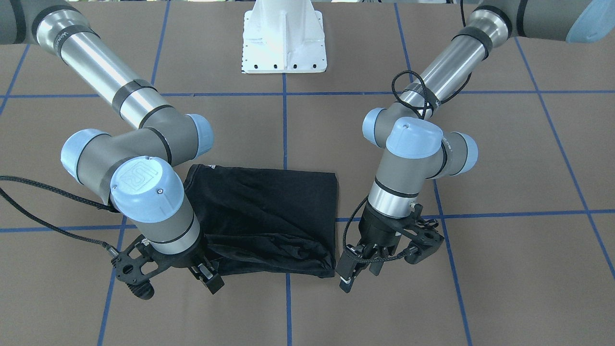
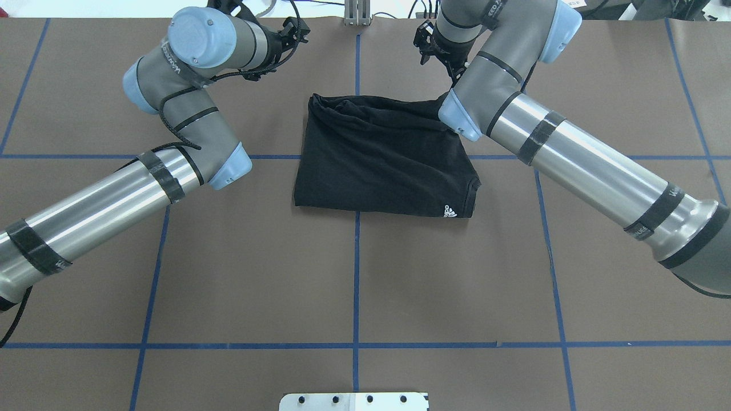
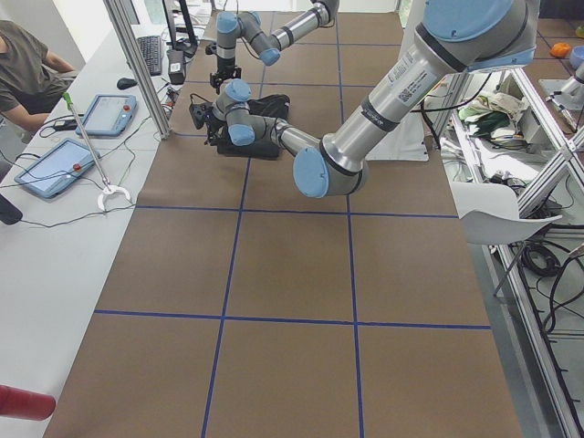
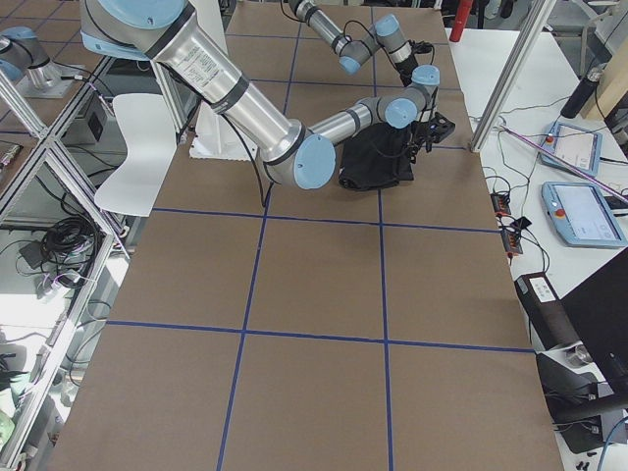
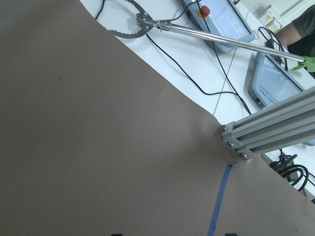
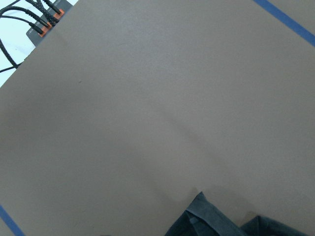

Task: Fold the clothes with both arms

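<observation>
The clothes are one black T-shirt [image 1: 264, 211], folded into a rough rectangle on the brown table, with a small white logo [image 2: 450, 212] at one corner. My left gripper [image 1: 358, 276] stands just off the shirt's front corner, on the right of the front-facing view, open and holding nothing. The left wrist view has the table and things past its edge in it. My right gripper [image 1: 207, 279] is at the opposite front corner, low over the shirt's bunched edge and seemingly open. A bit of dark cloth [image 6: 206, 223] shows at the bottom of the right wrist view.
The white base plate [image 1: 283, 43] sits behind the shirt. Blue tape lines [image 2: 356, 257] grid the table. Past the table's far edge stand an aluminium post [image 5: 266, 132], a grabber tool [image 5: 197, 32] and touch pendants [image 5: 221, 19]. A seated person [image 3: 23, 64] is beside that edge.
</observation>
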